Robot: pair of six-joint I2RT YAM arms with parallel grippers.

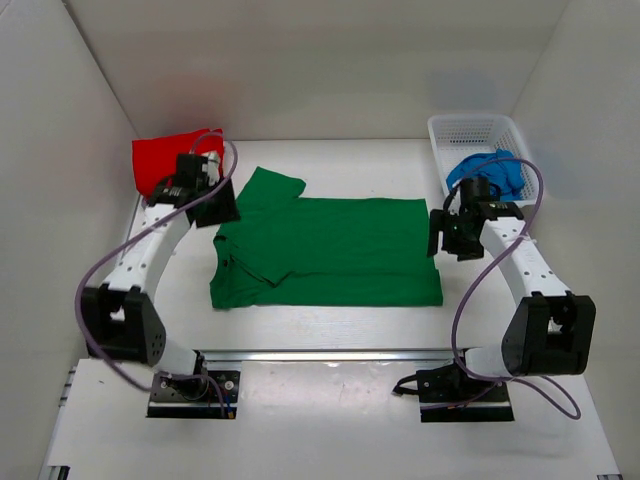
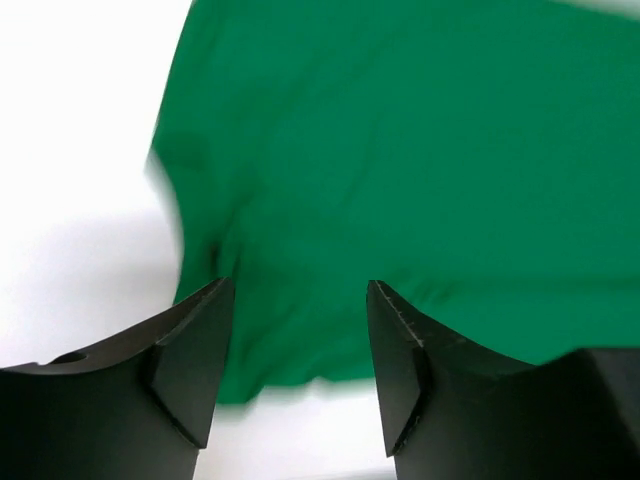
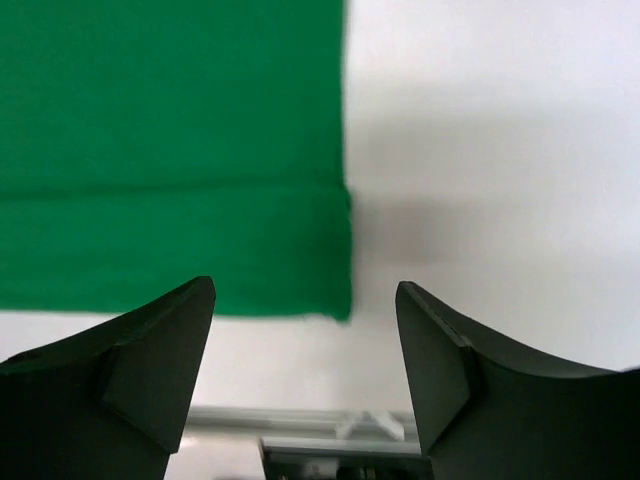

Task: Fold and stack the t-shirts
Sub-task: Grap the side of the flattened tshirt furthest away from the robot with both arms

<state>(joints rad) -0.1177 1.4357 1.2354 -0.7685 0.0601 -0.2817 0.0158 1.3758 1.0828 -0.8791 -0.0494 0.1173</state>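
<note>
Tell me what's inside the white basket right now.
A crumpled blue t-shirt lies at the near end of the basket; the far end shows bare mesh. Anything beneath the shirt is hidden.

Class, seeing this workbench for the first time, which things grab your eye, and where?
A bright green V-neck cloth t-shirt lies spread across the middle of the white table. A bunched red cloth t-shirt sits in the far left corner, and a blue cloth t-shirt fills the near end of a white plastic mesh basket at far right. The left gripper and right gripper stand open at the green shirt's ends.
</note>
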